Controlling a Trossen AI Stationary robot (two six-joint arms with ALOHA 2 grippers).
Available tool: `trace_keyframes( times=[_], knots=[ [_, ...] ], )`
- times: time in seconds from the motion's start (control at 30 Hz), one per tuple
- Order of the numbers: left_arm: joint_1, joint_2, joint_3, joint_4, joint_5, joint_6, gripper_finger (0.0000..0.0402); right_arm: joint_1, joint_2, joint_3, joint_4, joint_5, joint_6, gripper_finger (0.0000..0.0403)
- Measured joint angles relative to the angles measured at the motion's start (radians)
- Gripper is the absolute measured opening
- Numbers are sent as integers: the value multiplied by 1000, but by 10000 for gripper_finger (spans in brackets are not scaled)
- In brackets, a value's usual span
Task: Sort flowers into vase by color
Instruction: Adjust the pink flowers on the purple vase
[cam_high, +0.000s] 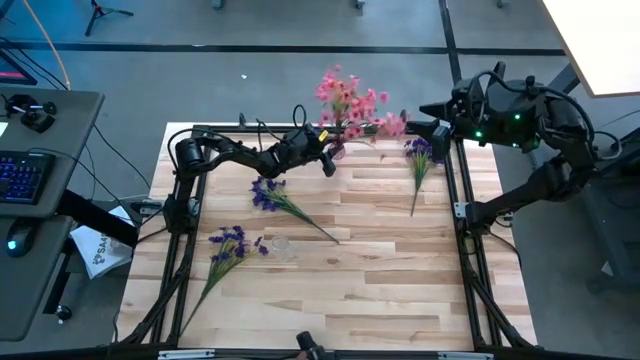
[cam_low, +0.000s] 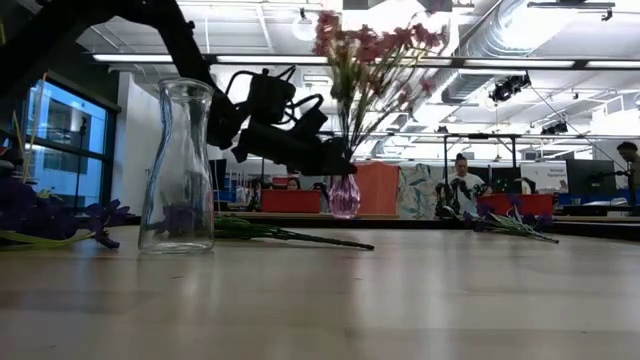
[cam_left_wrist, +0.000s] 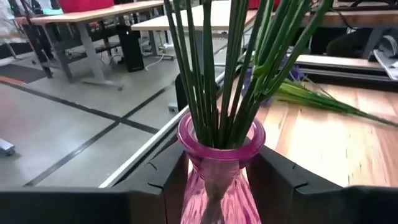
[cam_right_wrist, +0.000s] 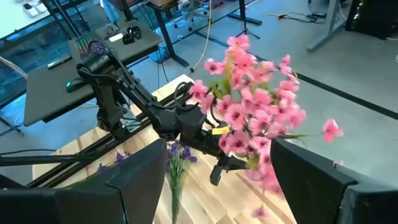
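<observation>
At the table's far edge the left gripper (cam_left_wrist: 214, 186) brackets the pink vase (cam_left_wrist: 219, 163) of pink flowers (cam_high: 352, 104), right gripper (cam_right_wrist: 249, 180) wide nearby; a clumsy withdrawal could tip it.

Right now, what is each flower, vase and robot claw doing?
Pink vase: upright, between the left claw's fingers.
Pink flowers: stems standing in the pink vase.
Clear vase: upright, empty.
Purple flowers: three bunches lying flat on the table.
Left claw: around the pink vase.
Right claw: open, raised over the far right corner.
</observation>
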Motion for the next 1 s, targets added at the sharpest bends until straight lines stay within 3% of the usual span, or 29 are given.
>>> trace_keyframes(
  times=[0.53, 0.73, 1.0],
  knots=[
    [1, 18, -4, -48, -22, -21, 145, 1, 20, 0, 0, 21, 0, 279],
    [22, 35, -5, -69, -61, -75, 83, 1, 26, 0, 0, 20, 26, 279],
    [46, 21, -5, -78, -32, -115, 83, 1, 26, 0, 0, 12, 29, 279]
  ],
)
